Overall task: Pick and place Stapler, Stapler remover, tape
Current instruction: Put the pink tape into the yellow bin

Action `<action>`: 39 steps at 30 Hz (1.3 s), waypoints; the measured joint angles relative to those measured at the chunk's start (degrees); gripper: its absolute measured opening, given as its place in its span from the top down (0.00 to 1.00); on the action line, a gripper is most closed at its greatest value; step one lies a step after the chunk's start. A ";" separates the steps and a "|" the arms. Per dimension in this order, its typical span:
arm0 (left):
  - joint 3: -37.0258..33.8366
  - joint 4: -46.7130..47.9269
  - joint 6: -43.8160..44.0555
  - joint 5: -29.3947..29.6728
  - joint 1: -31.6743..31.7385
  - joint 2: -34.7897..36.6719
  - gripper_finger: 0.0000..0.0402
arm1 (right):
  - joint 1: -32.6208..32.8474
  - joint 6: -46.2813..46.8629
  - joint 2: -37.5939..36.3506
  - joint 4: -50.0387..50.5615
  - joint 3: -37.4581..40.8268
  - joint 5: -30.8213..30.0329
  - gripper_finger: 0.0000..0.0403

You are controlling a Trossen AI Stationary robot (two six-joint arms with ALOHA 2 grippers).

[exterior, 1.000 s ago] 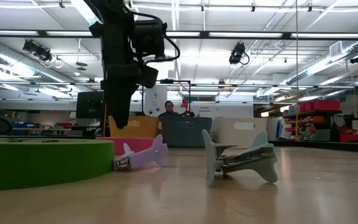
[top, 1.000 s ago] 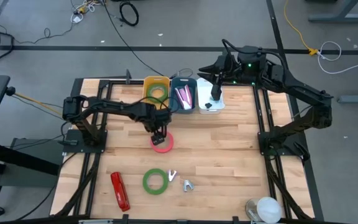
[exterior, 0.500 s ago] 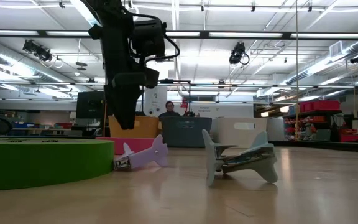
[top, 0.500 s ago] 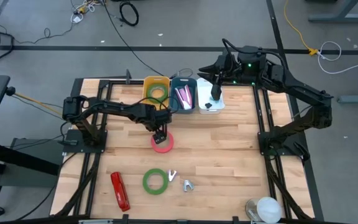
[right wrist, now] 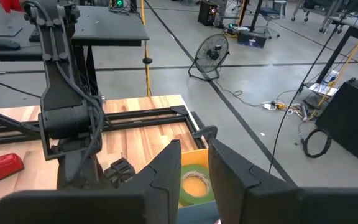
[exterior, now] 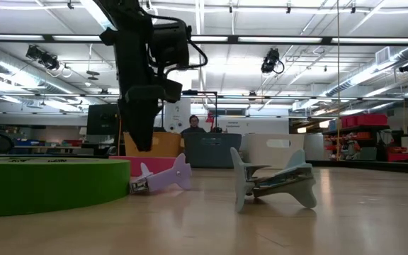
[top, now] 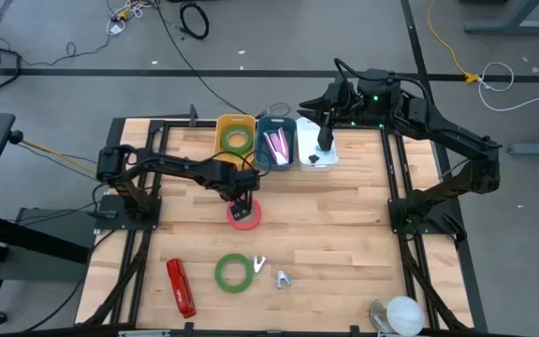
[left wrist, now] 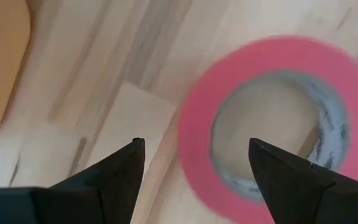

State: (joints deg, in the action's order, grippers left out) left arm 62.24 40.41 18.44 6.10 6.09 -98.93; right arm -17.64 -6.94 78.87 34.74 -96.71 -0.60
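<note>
The pinkish-red tape roll point(top: 244, 214) lies flat on the wooden table, and it fills the right half of the left wrist view point(left wrist: 272, 124). My left gripper point(top: 241, 199) hangs open just above its far-left rim, fingers pointing down point(left wrist: 196, 143), touching nothing. One green tape roll point(top: 233, 272) lies flat nearer the near edge. The other green roll point(top: 238, 139) sits in the yellow bin. The red stapler point(top: 181, 287) lies near the near-left corner. Two staple removers point(top: 259, 265) point(top: 282, 278) rest beside the near green roll. My right gripper point(top: 326, 142) waits over the white bin, fingers a narrow gap apart.
Three bins stand in a row at the far edge: yellow point(top: 221, 126), blue point(top: 277, 142) holding pink items, and white point(top: 316, 157). A white round object point(top: 402, 314) sits at the near-right corner. Bare wood lies right of the pinkish-red roll. A person point(exterior: 193, 126) shows far behind the table.
My left gripper has shifted slightly toward the table's near edge and come down a little over the pinkish-red tape roll. The roll itself has stayed where it was.
</note>
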 joint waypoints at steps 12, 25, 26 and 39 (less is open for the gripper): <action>0.02 -0.06 0.44 0.10 0.08 -3.67 0.28 | -0.01 -0.17 0.00 0.20 0.00 -0.02 0.80; 0.02 -0.01 0.35 -1.85 0.11 -3.65 0.54 | 0.00 -1.04 0.00 0.55 0.00 -0.02 0.80; 0.02 -0.01 0.35 -1.85 0.11 -3.65 0.55 | -0.01 -1.05 0.00 0.55 0.00 -0.02 0.80; 0.02 -0.21 0.30 -1.89 0.11 -3.59 0.72 | 0.00 -1.05 0.00 0.55 0.00 0.00 0.80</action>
State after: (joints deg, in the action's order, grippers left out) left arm 62.26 40.21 18.73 4.21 6.20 -102.52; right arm -17.63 -7.99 78.87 35.29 -96.71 -0.60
